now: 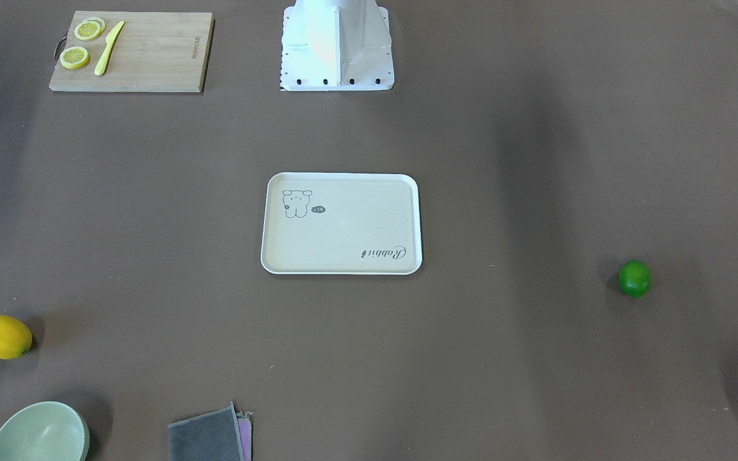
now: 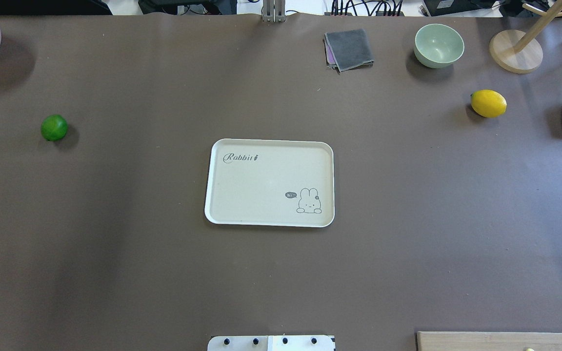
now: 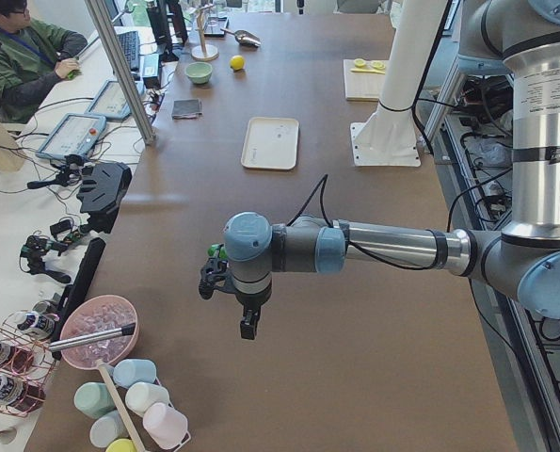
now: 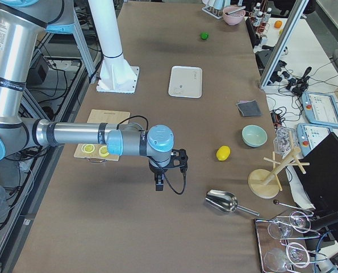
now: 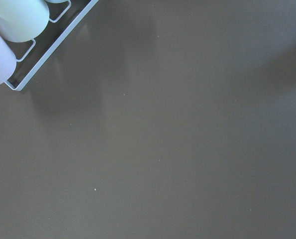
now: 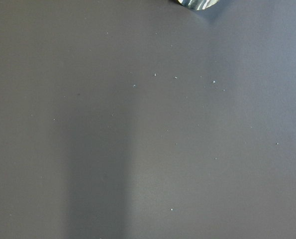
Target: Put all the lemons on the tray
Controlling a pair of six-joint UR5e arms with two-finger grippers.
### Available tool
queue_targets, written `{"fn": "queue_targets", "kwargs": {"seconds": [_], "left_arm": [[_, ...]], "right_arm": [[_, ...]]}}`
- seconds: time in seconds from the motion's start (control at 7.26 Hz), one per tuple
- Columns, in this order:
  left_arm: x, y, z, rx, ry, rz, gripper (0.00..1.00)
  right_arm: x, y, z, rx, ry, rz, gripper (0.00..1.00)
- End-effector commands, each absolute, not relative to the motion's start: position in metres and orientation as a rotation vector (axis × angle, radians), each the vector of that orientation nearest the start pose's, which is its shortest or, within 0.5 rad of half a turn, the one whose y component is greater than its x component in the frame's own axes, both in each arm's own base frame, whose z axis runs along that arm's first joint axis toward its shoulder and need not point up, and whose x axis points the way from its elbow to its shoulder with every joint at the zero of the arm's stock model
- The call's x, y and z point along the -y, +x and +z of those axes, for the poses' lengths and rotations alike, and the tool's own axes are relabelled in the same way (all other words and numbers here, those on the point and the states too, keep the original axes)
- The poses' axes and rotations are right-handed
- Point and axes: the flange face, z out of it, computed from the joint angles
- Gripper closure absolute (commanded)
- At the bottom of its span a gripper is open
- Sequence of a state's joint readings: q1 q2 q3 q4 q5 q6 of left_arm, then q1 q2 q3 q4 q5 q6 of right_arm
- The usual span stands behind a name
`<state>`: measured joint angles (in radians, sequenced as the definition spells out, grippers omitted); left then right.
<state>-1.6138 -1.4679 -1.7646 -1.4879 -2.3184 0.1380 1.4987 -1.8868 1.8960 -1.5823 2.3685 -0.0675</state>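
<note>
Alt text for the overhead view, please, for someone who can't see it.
An empty cream rectangular tray lies centred on a brown table, a glossy green lemon far to its left and a bright yellow lemon at upper right. A pale green bowl and a folded grey cloth sit near the far edge.

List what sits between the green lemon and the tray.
Nothing. In the overhead view, the stretch from the green lemon to the tray is bare brown table. The front-facing view agrees.
</note>
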Motion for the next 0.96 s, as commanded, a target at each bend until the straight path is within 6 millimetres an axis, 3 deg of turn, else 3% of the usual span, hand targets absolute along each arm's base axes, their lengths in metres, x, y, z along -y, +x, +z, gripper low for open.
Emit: {"fn": "queue_targets", "kwargs": {"seconds": [0.0,0.28,0.69,0.83], "left_arm": [[0.444,-0.079,0.619,-0.744,0.075,0.107,0.02],[0.445,-0.079,0.603,-0.743,0.105,0.119,0.02],[0.453,-0.08,0.572,-0.733,0.192,0.152,0.02],[0.456,-0.08,0.555,-0.727,0.268,0.18,0.02]], "right_arm": [[0.363,0.036,0.633,0.798,-0.005,-0.131,0.0],[0.364,0.036,0.627,0.801,0.005,-0.134,0.0],[0.372,0.035,0.598,0.798,0.065,-0.158,0.0],[0.381,0.035,0.578,0.797,0.107,-0.172,0.0]]}}
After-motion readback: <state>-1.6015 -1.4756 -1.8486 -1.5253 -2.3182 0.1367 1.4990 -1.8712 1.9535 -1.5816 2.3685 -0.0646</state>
